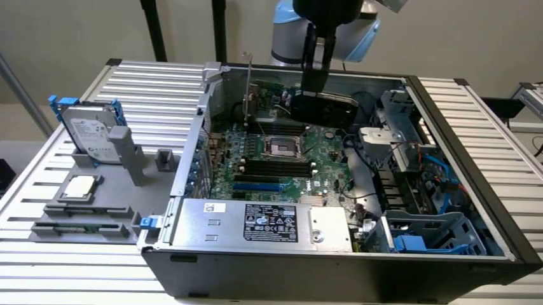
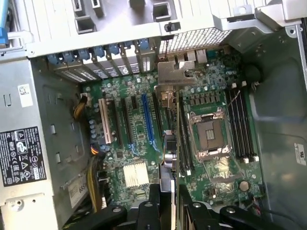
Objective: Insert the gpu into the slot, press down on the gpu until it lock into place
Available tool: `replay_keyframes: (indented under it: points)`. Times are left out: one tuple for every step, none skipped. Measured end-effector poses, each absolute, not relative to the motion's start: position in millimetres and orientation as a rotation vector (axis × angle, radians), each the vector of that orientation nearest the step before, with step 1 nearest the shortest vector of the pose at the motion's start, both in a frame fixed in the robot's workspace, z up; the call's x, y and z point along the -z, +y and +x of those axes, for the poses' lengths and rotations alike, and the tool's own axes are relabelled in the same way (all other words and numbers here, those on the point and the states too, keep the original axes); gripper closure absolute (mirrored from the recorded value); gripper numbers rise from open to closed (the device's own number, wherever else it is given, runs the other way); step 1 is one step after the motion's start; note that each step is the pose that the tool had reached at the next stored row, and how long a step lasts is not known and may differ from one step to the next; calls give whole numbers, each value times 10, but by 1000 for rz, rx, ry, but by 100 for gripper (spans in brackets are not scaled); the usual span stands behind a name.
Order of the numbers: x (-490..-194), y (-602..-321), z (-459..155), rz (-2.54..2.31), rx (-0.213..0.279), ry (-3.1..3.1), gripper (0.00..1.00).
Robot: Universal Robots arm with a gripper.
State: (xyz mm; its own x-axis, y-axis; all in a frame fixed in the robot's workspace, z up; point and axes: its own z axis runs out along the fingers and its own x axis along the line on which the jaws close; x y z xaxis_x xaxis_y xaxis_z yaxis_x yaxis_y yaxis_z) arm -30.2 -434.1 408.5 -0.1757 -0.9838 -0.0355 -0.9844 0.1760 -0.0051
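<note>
Gripper (image 2: 169, 205) sits nearest the wrist lens, clenched on the top edge of the gpu (image 2: 171, 155). The card is seen edge-on, with its silver bracket (image 2: 171, 76) toward the case's rear wall.

Exterior view, from its left:
- The hard drive (image 1: 89, 136) stands on the grey fixture outside the case and is not involved.
- The slot (image 1: 257, 187) is bright blue and empty, just beside the black memory slots (image 1: 273, 168).
- Further to the exterior view's right, the gpu (image 1: 327, 108) hangs from the gripper (image 1: 316, 60) above the board, over the CPU socket (image 1: 284, 147) area. It is apart from the slot and not inserted.

Step in hand, my read: carry and line up.
- In the wrist view the card edge lies to the socket side of the slot (image 2: 147, 117), so there is a sideways offset to close.
- Get the card's edge parallel to the blue strip and straight above it, and keep the card upright.
- Let the bracket meet the rear opening, and come down without tilt.
- Press evenly along the top so one end doesn't seat first.

Hard to make out:
- The contact edge is hidden under the card body.
- The slot latch is too small to read.
- The card's height over the board is unclear.
- Can't tell whether the rear bracket opening is free.
- The arm is cut off at the exterior frame's top.
</note>
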Motion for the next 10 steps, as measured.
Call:
replay_keyframes:
  points:
    - [-4078, -4341, -301, -2018, -30, 2367, 74]
    - [-4071, -4341, -302, -2040, -30, 2349, 74]
    - [-4066, -4341, -302, -2061, -31, 2331, 74]
    - [-4060, -4341, -302, -2081, -31, 2313, 74]
    - [-4055, -4341, -307, -2097, -32, 2299, 74]
    - [-4054, -4341, -325, -2101, -32, 2295, 74]
    - [-4052, -4341, -346, -2101, -31, 2294, 74]
    - [-4051, -4341, -359, -2099, -28, 2293, 74]
    - [-4047, -4340, -364, -2099, -27, 2292, 74]
    - [-4039, -4341, -376, -2097, -25, 2291, 74]
